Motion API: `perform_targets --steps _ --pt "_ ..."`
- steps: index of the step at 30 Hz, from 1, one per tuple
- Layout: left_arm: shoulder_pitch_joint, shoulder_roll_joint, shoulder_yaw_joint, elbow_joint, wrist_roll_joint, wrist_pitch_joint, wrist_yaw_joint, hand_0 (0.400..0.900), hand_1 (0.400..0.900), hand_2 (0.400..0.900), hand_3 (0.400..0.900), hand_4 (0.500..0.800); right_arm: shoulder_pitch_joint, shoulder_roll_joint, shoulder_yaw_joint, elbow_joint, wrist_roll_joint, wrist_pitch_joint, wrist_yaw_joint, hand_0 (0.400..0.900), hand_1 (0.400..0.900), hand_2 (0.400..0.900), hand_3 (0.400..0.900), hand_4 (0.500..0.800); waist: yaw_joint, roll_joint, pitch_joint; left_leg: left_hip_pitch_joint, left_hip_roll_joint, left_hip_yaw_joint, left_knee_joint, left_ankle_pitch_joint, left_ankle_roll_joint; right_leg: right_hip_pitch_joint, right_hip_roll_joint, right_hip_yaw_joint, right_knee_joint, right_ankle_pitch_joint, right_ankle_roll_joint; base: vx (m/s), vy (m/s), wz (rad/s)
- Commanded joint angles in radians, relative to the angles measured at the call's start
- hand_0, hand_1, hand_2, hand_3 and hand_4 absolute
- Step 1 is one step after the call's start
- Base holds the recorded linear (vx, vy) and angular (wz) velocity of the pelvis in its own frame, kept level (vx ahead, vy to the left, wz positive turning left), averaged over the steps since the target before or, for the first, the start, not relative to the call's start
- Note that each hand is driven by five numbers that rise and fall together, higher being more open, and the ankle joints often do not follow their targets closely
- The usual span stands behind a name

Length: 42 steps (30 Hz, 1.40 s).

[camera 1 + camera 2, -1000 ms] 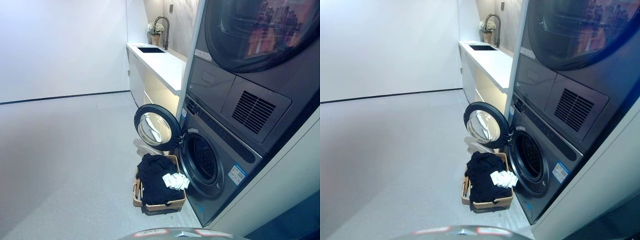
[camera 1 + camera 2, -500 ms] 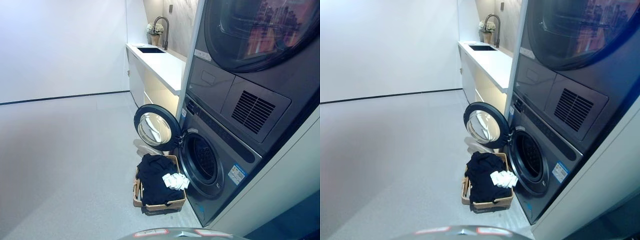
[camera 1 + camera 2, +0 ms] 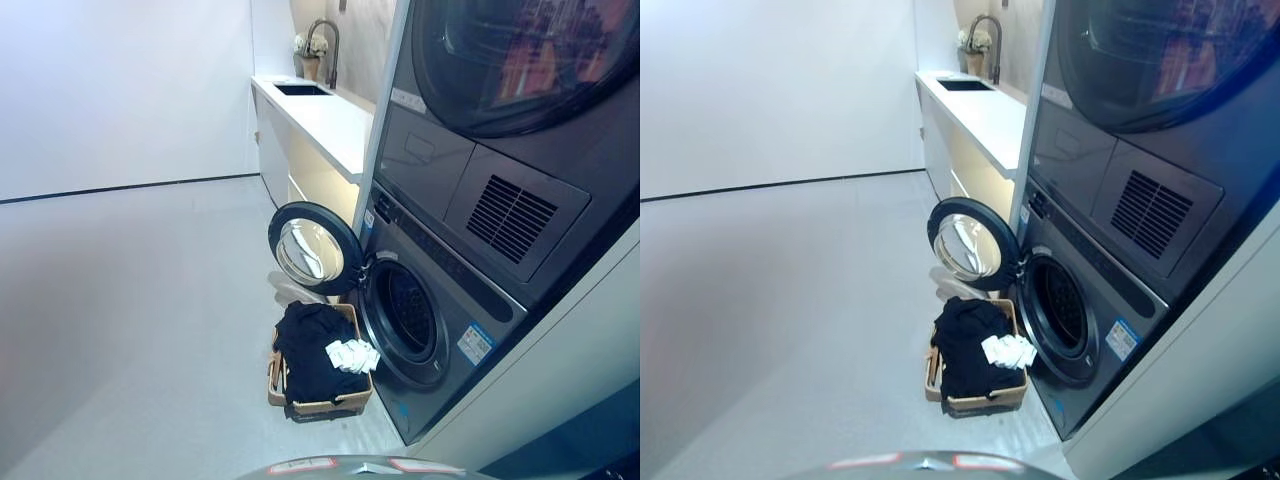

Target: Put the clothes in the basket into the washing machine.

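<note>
Neither robot hand in either view, so I can't tell their state or whether they hold anything. Woven tan basket (image 3: 318, 403) sits on the grey floor (image 3: 130, 300) just beside the dark grey front-loading washing machine (image 3: 430, 330), round glass door (image 3: 310, 250) swung open. Black clothes (image 3: 305, 350) fill it, white crumpled cloth (image 3: 352, 356) on top. Plan: approach, crouch squarely, take white piece first, feed deep into drum

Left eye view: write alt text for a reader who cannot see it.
A wicker basket of dark clothes, with a white garment on top, sits on the floor before a front-loading washing machine whose round door is swung open. A white counter runs behind. No robot hand shows.
</note>
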Motion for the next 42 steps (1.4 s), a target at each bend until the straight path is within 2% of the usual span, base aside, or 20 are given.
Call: perform_targets --steps 1,5,7,9,11,15,18,20,22,24,27,28,30,32,33,35,36,38,40,42 --pt "-0.124 -0.045 -0.004 0.017 -0.034 -0.019 0.014 0.900 0.900 0.900 0.900 0.800 -0.153 -0.091 0.001 -0.010 0.002 -0.025 -0.026 0.900 0.900 0.900 0.900 0.800 0.003 0.071 0.191 0.000 -0.028 -0.012 0.175 -0.223 -0.006 -0.007 0.036 0.013 0.107 -0.158 0.015 -0.02 -0.158 -0.02" --pt "-0.132 -0.052 -0.005 0.007 -0.050 -0.023 0.011 0.900 0.900 0.900 0.900 0.800 -0.157 -0.102 0.000 -0.012 0.001 -0.026 -0.030 0.900 0.900 0.900 0.900 0.800 0.006 0.066 0.216 -0.069 -0.030 -0.008 0.326 -0.248 -0.022 -0.016 0.037 0.010 0.136 -0.178 0.002 0.02 -0.127 0.05" --pt "-0.135 -0.054 -0.002 -0.004 -0.071 -0.028 0.008 0.900 0.900 0.900 0.900 0.800 -0.158 -0.110 -0.005 -0.016 0.007 -0.029 -0.034 0.900 0.900 0.900 0.900 0.800 0.008 0.061 0.239 -0.152 -0.023 -0.016 0.499 -0.219 -0.034 -0.012 0.037 0.002 0.162 -0.196 -0.012 0.04 -0.191 0.18" --pt "-0.140 -0.053 0.000 -0.013 -0.097 -0.033 0.011 0.900 0.900 0.900 0.900 0.800 -0.162 -0.120 -0.008 -0.025 0.017 -0.034 -0.040 0.900 0.900 0.900 0.900 0.800 0.011 0.062 0.270 -0.226 -0.007 -0.028 0.641 -0.147 -0.045 -0.015 0.043 -0.002 0.197 -0.214 -0.031 0.03 -0.168 0.13" --pt "-0.140 -0.055 0.006 -0.014 -0.123 -0.036 0.013 0.900 0.900 0.900 0.900 0.800 -0.171 -0.126 -0.005 -0.031 0.023 -0.036 -0.042 0.900 0.900 0.900 0.900 0.800 0.013 0.063 0.291 -0.280 -0.005 -0.037 0.718 -0.125 -0.037 -0.024 0.047 0.000 0.226 -0.233 -0.043 0.06 -0.109 -0.01" --pt "-0.127 -0.053 0.027 -0.009 -0.162 -0.040 0.025 0.900 0.900 0.900 0.900 0.800 -0.191 -0.132 -0.002 -0.032 0.032 -0.037 -0.052 0.900 0.900 0.900 0.900 0.800 0.020 0.069 0.293 -0.359 -0.036 -0.016 0.576 -0.151 -0.028 -0.017 0.044 0.003 0.223 -0.254 -0.032 0.13 0.003 -0.09" --pt "-0.110 -0.062 0.034 -0.004 -0.171 -0.047 0.037 0.900 0.900 0.900 0.900 0.800 -0.192 -0.132 0.006 -0.034 0.021 -0.041 -0.055 0.900 0.900 0.900 0.900 0.800 0.034 0.084 0.287 -0.343 -0.034 -0.039 0.230 -0.022 -0.050 0.044 0.062 0.010 0.167 -0.257 -0.022 0.29 0.104 -0.16" --pt "-0.100 -0.064 0.041 0.002 -0.177 -0.050 0.044 0.900 0.900 0.900 0.900 0.800 -0.192 -0.131 0.009 -0.031 0.016 -0.044 -0.060 0.900 0.900 0.900 0.900 0.800 0.037 0.090 0.275 -0.337 -0.020 -0.042 0.064 0.020 -0.067 0.084 0.070 0.016 0.138 -0.268 -0.014 0.37 0.154 -0.12" --pt "-0.080 -0.064 0.057 0.017 -0.179 -0.049 0.049 0.900 0.900 0.900 0.900 0.800 -0.190 -0.122 0.008 -0.022 0.015 -0.043 -0.056 0.900 0.900 0.900 0.900 0.800 0.049 0.080 0.251 -0.339 0.001 -0.024 0.028 0.052 -0.082 0.140 0.059 0.030 0.111 -0.279 -0.001 0.49 0.219 -0.37" --pt "-0.066 -0.056 0.068 0.025 -0.167 -0.042 0.043 0.900 0.900 0.900 0.900 0.800 -0.178 -0.104 0.003 -0.021 0.011 -0.040 -0.049 0.900 0.900 0.900 0.900 0.800 0.061 0.063 0.216 -0.294 0.005 -0.001 0.022 0.072 -0.063 0.176 0.039 0.044 0.102 -0.284 0.012 0.58 0.306 -0.40" --pt "-0.074 -0.027 0.061 0.017 -0.147 -0.042 0.036 0.900 0.900 0.900 0.900 0.800 -0.165 -0.078 -0.004 -0.022 0.025 -0.041 -0.039 0.900 0.900 0.900 0.900 0.800 0.075 0.009 0.162 -0.295 -0.032 0.007 0.103 0.015 -0.015 0.143 -0.019 0.055 0.187 -0.252 0.057 0.55 0.346 -0.23" --pt "-0.074 -0.027 0.061 0.017 -0.147 -0.042 0.036 0.900 0.900 0.900 0.900 0.800 -0.165 -0.077 -0.004 -0.022 0.025 -0.041 -0.039 0.900 0.900 0.900 0.900 0.800 0.075 0.008 0.160 -0.298 -0.033 0.008 0.105 0.014 -0.015 0.141 -0.020 0.056 0.189 -0.253 0.057 0.46 0.336 -0.05" --pt "-0.085 -0.012 0.048 -0.006 -0.134 -0.040 0.025 0.900 0.900 0.900 0.900 0.800 -0.163 -0.071 0.008 -0.036 0.020 -0.041 -0.028 0.900 0.900 0.900 0.900 0.800 0.078 -0.016 0.147 -0.286 -0.053 0.010 0.118 -0.031 0.018 0.102 -0.042 0.062 0.283 -0.195 0.078 0.32 0.264 -0.03" --pt "-0.104 0.002 0.042 -0.023 -0.131 -0.039 0.024 0.900 0.900 0.900 0.900 0.800 -0.171 -0.067 0.002 -0.055 0.034 -0.044 -0.029 0.900 0.900 0.900 0.900 0.800 0.081 -0.031 0.157 -0.269 -0.076 0.012 0.134 -0.083 0.049 0.017 -0.072 0.064 0.475 -0.068 0.100 0.29 0.323 -0.03" --pt "-0.114 0.010 0.041 -0.027 -0.131 -0.038 0.021 0.900 0.900 0.900 0.900 0.800 -0.176 -0.067 0.001 -0.063 0.044 -0.047 -0.025 0.900 0.900 0.900 0.900 0.800 0.077 -0.032 0.170 -0.251 -0.088 0.009 0.141 -0.102 0.063 -0.021 -0.086 0.059 0.563 -0.003 0.098 0.26 0.338 0.03" --pt "-0.132 0.019 0.034 -0.032 -0.133 -0.035 0.021 0.900 0.900 0.900 0.900 0.800 -0.186 -0.064 0.008 -0.085 0.055 -0.054 -0.027 0.900 0.900 0.900 0.900 0.800 0.062 -0.023 0.207 -0.207 -0.101 0.004 0.146 -0.128 0.086 -0.095 -0.112 0.041 0.691 0.069 0.079 0.22 0.309 0.06" --pt "-0.139 0.024 0.033 -0.032 -0.133 -0.034 0.023 0.900 0.900 0.900 0.900 0.800 -0.192 -0.059 0.010 -0.100 0.063 -0.058 -0.030 0.900 0.900 0.900 0.900 0.800 0.055 -0.015 0.224 -0.185 -0.101 -0.002 0.143 -0.138 0.093 -0.128 -0.118 0.029 0.730 0.067 0.068 0.20 0.240 0.08" --pt "-0.148 0.028 0.031 -0.026 -0.131 -0.030 0.023 0.900 0.900 0.900 0.900 0.800 -0.200 -0.056 0.015 -0.118 0.077 -0.064 -0.030 0.900 0.900 0.900 0.900 0.800 0.046 0.002 0.249 -0.148 -0.090 -0.010 0.130 -0.143 0.096 -0.205 -0.095 0.032 0.763 -0.004 0.048 0.19 0.148 0.12" --pt "-0.159 0.029 0.024 -0.023 -0.126 -0.031 0.025 0.900 0.900 0.900 0.900 0.800 -0.208 -0.056 0.026 -0.140 0.079 -0.072 -0.031 0.900 0.900 0.900 0.900 0.800 0.039 0.019 0.273 -0.121 -0.074 -0.021 0.117 -0.143 0.087 -0.259 -0.056 0.018 0.680 -0.115 0.030 0.19 0.046 0.18" --pt "-0.168 0.029 0.016 -0.021 -0.118 -0.032 0.027 0.900 0.900 0.900 0.900 0.800 -0.219 -0.058 0.039 -0.156 0.071 -0.078 -0.034 0.900 0.900 0.900 0.900 0.800 0.036 0.025 0.288 -0.106 -0.064 -0.032 0.116 -0.152 0.076 -0.277 -0.021 0.022 0.553 -0.160 0.033 0.22 -0.070 0.33"
